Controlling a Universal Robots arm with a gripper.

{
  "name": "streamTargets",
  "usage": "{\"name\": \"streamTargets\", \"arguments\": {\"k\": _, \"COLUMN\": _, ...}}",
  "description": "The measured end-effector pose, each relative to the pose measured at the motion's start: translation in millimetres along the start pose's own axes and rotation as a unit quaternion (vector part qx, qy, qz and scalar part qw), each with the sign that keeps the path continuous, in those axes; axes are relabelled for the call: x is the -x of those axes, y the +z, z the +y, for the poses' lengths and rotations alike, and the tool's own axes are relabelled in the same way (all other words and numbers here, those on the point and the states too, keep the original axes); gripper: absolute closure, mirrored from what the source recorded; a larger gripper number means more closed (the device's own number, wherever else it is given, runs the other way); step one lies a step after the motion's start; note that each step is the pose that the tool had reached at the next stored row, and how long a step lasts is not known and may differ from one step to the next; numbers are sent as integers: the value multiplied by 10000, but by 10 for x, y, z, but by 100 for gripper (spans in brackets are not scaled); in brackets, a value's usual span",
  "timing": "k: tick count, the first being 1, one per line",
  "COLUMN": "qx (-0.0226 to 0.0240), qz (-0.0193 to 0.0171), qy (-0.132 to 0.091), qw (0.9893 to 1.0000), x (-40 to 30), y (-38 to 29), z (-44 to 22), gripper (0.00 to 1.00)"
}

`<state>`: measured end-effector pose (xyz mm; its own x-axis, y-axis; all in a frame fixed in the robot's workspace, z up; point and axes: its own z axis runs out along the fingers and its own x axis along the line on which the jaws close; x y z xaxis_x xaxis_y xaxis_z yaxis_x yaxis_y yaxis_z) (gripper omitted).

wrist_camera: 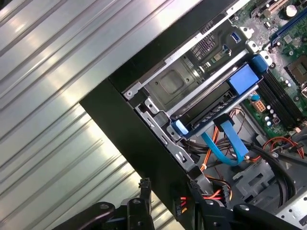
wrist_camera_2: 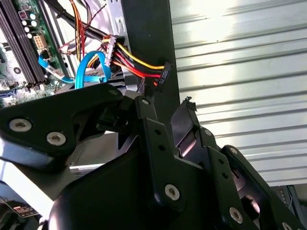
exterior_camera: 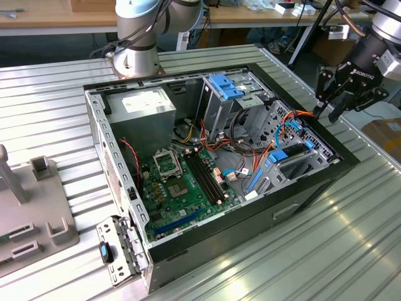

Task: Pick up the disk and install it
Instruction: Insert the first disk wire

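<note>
blue-railed disk is lying inside the computer case while the gripper, jaws spread and holding nothing, is hovering nearby; cabling stage, likely calling for closing on the loose power plug.

One open computer case is counted at the middle of the exterior view. Within it are counted one motherboard, one grey box with a white label, one metal cage with a light-blue top and one disk in blue rails. One gripper is counted at the upper right, one arm base at the upper left, one grey fixture at the left edge, and one ribbed metal table beneath.
</note>
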<state>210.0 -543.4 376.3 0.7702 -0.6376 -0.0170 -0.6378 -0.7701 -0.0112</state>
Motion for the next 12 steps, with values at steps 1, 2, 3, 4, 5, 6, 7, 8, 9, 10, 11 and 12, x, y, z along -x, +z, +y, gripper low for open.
{"name": "streamTargets", "arguments": {"k": 1, "qx": 0, "qz": -1, "qy": 0, "qw": 10000, "x": 23, "y": 3, "z": -28, "gripper": 58}}
{"name": "streamTargets", "arguments": {"k": 2, "qx": 0, "qz": 0, "qy": 0, "qw": 10000, "x": 30, "y": 6, "z": -35, "gripper": 58}}
{"name": "streamTargets", "arguments": {"k": 3, "qx": -1, "qz": -1, "qy": 0, "qw": 10000, "x": 32, "y": 14, "z": -38, "gripper": 58}}
{"name": "streamTargets", "arguments": {"k": 4, "qx": 0, "qz": 0, "qy": -1, "qw": 10000, "x": 24, "y": 27, "z": -45, "gripper": 58}}
{"name": "streamTargets", "arguments": {"k": 5, "qx": 0, "qz": 0, "qy": 0, "qw": 10000, "x": 22, "y": 34, "z": -47, "gripper": 58}}
{"name": "streamTargets", "arguments": {"k": 6, "qx": 1, "qz": 1, "qy": 1, "qw": 10000, "x": 21, "y": 35, "z": -48, "gripper": 58}}
{"name": "streamTargets", "arguments": {"k": 7, "qx": 0, "qz": 0, "qy": -1, "qw": 10000, "x": 11, "y": 40, "z": -59, "gripper": 58}}
{"name": "streamTargets", "arguments": {"k": 8, "qx": 0, "qz": -1, "qy": 0, "qw": 10000, "x": 0, "y": 42, "z": -77, "gripper": 58}}
{"name": "streamTargets", "arguments": {"k": 9, "qx": 1, "qz": -1, "qy": 0, "qw": 10000, "x": -5, "y": 42, "z": -85, "gripper": 58}}
{"name": "streamTargets", "arguments": {"k": 10, "qx": 1, "qz": -1, "qy": 1, "qw": 10000, "x": -5, "y": 42, "z": -85, "gripper": 58}}
{"name": "streamTargets", "arguments": {"k": 11, "qx": 1, "qz": -1, "qy": 0, "qw": 10000, "x": -6, "y": 42, "z": -87, "gripper": 58}}
{"name": "streamTargets", "arguments": {"k": 12, "qx": 0, "qz": -1, "qy": 0, "qw": 10000, "x": -6, "y": 43, "z": -87, "gripper": 58}}
